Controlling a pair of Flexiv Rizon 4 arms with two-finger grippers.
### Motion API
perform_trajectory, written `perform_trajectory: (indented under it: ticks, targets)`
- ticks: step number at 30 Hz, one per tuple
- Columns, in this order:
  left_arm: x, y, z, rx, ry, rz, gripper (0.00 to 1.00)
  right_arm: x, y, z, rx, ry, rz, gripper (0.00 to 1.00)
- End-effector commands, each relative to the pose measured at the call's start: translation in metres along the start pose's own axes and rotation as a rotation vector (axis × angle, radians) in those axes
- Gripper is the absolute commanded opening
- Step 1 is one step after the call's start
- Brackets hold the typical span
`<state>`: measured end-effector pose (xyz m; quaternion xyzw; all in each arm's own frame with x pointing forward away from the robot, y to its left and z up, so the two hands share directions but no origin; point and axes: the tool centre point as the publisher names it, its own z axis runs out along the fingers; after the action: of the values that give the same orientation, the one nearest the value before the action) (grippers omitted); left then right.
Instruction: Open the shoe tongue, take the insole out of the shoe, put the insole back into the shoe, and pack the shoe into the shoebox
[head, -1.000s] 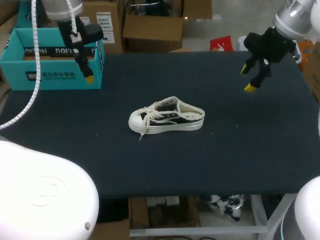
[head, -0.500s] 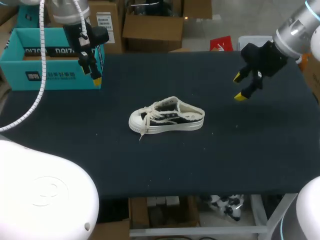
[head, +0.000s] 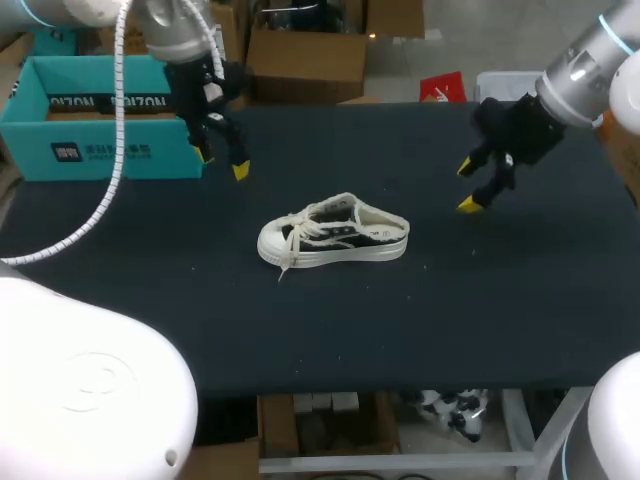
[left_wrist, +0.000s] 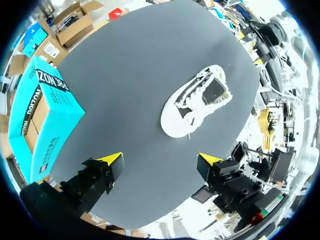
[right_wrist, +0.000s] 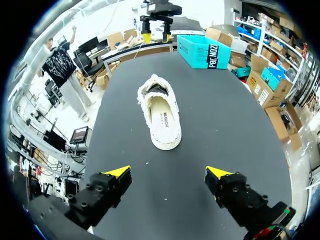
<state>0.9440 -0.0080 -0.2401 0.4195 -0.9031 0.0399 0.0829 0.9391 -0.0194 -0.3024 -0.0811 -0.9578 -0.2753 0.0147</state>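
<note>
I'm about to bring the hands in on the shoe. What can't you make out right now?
1. Front part of the insole: right wrist view, it runs under the laces of the shoe; head view shows only the shoe's side.
2. Floor of the shoebox: head view, behind its front wall; left wrist view shows only part.
3. Whether the laces are knotted: too small in every view.

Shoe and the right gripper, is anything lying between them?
No, nothing. In the right wrist view, only bare black table lies between the right gripper and the shoe.
</note>
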Motion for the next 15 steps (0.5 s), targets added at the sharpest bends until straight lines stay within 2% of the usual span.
perform_trajectory:
  ticks: [1,2,3,4,6,10,15]
  targets:
    - [0.026,-0.01,0.008,-0.006,-0.027,-0.26,1.0,0.006,0.009,0.022,-0.011,-0.008,0.0,1.0]
    - [0.029,-0.01,0.008,-0.003,-0.013,-0.292,1.0,0.009,0.012,0.026,-0.012,-0.008,0.0,1.0]
    - [0.031,-0.01,0.007,0.003,-0.019,-0.371,1.0,0.013,0.015,0.033,-0.02,-0.009,0.005,1.0]
    - [0.034,-0.01,0.006,-0.013,0.013,-0.367,1.0,0.016,0.019,0.038,-0.025,-0.009,0.009,1.0]
    - [0.039,-0.011,0.007,-0.008,-0.013,-0.43,1.0,0.02,0.023,0.048,-0.04,-0.01,0.032,1.0]
    - [0.05,-0.017,0.008,-0.032,0.025,-0.427,1.0,0.025,0.025,0.065,-0.084,-0.024,0.052,1.0]
    - [0.069,-0.023,0.01,-0.026,0.031,-0.421,1.0,0.026,0.022,0.083,-0.143,-0.031,0.058,1.0]
